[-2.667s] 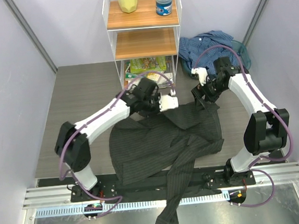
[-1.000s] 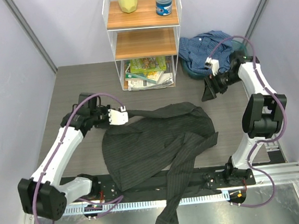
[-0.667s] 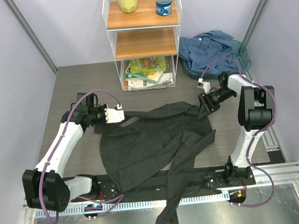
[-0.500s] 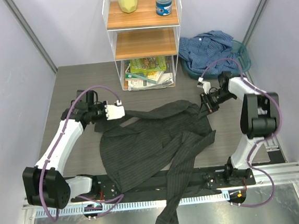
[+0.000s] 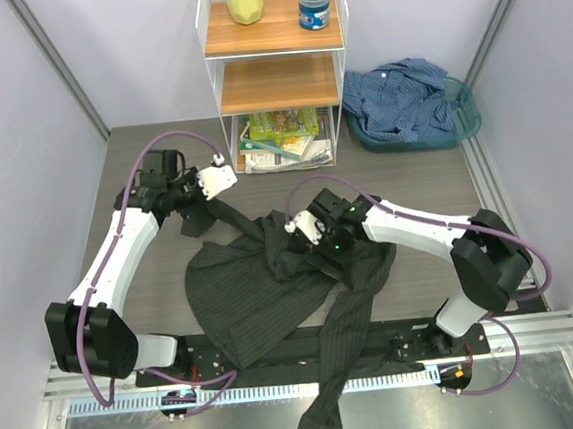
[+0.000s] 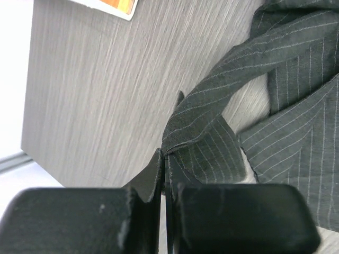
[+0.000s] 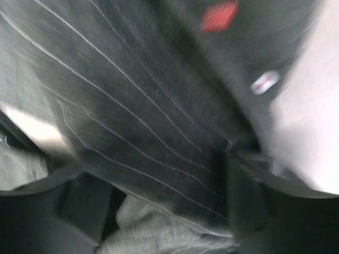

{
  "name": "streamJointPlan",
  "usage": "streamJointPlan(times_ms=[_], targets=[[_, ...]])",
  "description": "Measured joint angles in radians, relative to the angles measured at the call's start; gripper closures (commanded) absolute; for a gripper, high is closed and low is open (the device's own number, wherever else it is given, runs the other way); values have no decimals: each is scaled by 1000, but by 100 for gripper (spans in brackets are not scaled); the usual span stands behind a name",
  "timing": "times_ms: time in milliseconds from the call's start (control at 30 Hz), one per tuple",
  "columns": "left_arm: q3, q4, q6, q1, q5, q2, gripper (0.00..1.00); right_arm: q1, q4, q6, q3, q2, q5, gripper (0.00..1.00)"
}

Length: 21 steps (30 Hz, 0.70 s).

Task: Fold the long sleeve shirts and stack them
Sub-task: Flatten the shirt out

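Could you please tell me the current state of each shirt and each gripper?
charcoal shirt: unfolded, rumpled on the table, one sleeve hanging over the near edge.
blue shirt: crumpled in the teal basket.
left gripper: shut on an edge of the charcoal shirt.
right gripper: jaws apart, down on the charcoal shirt's middle.

Soft even light; heavy right-wrist motion blur.
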<state>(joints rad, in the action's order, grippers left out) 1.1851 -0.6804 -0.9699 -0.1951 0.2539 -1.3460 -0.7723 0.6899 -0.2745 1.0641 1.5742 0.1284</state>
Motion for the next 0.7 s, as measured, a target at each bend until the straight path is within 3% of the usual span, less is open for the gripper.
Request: streamJointPlan(times_ms=[33,133,267,333,467,700], targets=[[0,-2,6,2,0,1,100,3,25,-2,-20,4,7,14],[-21,-5,15,8,3,11,100,40,91,-28,-16,-85,116,33],[-64,-20,2,11,19,26,100,179,163,-88,117,-239,326,41],[-77,-32,-6,11,27,26,100,266,161,-108,193,-243,381,50],[-92,-36,-10,12,36,26,100,335,142,-119,280,-112,402,51],[-95,-36,-6,12,38,32,100,294,101,-127,274,159,405,46]])
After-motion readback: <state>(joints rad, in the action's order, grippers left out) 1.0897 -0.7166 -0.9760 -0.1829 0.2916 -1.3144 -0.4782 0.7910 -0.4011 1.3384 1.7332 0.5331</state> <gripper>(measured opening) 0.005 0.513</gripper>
